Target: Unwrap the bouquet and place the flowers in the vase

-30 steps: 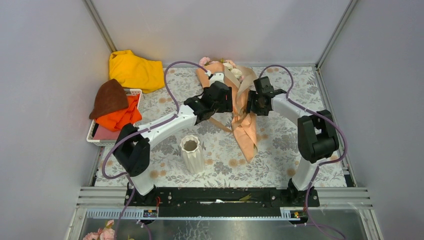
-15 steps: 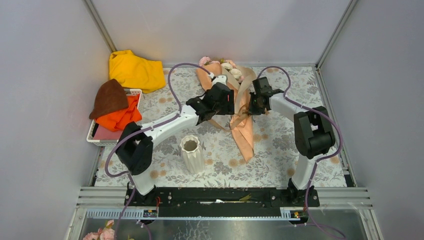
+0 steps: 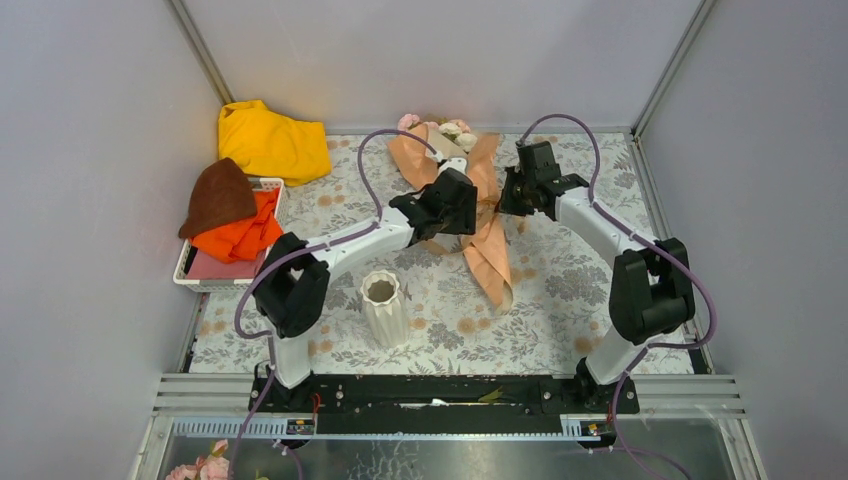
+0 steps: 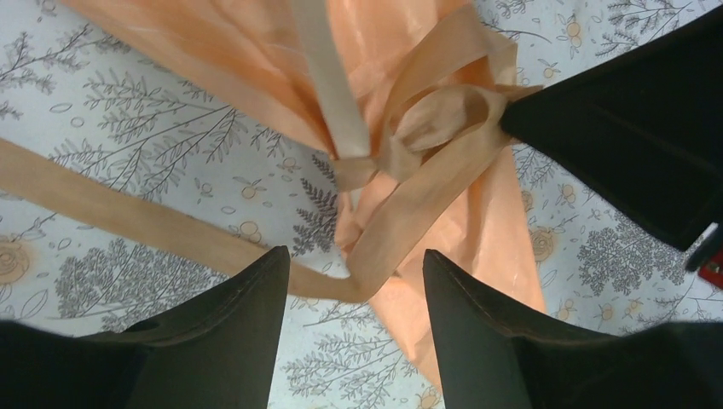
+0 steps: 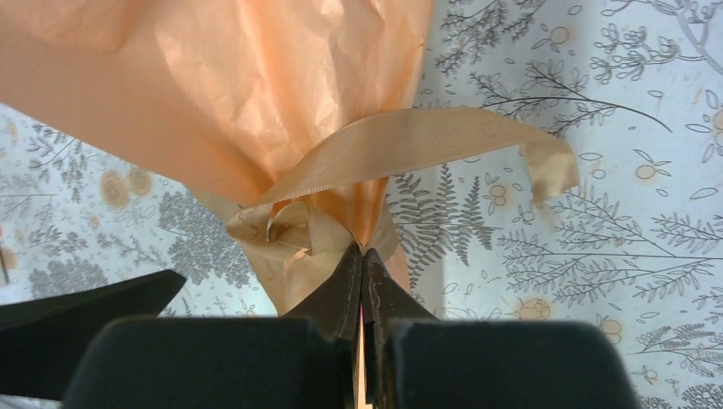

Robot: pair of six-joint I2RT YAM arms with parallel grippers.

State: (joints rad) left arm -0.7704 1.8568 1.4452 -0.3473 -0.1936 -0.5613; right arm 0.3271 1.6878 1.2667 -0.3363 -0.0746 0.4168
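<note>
Beyond the vase (image 3: pixel 383 305), on the far side of the table (image 3: pixel 570 280), the bouquet (image 3: pixel 488 240) lay flat in its paper. Its narrow stem end pointed back toward the vase's right side, and the flowers (image 3: pixel 455 130) showed at the end farthest from the vase. A ribbon (image 5: pixel 409 141) was knotted round the wrap's waist, with one loose tail trailing over the cloth toward the vase. The left gripper (image 4: pixel 354 256) hung above the knot on the side nearer the vase. Its jaws were spread with a strand of ribbon running between the fingers (image 4: pixel 247 315), and it grasped nothing. The right gripper (image 5: pixel 362 251) came in from the side away from the vase, its jaws clenched together with the tips pinching the ribbon at the knot. The vase stood upright with nothing in it, well apart from both grippers.
</note>
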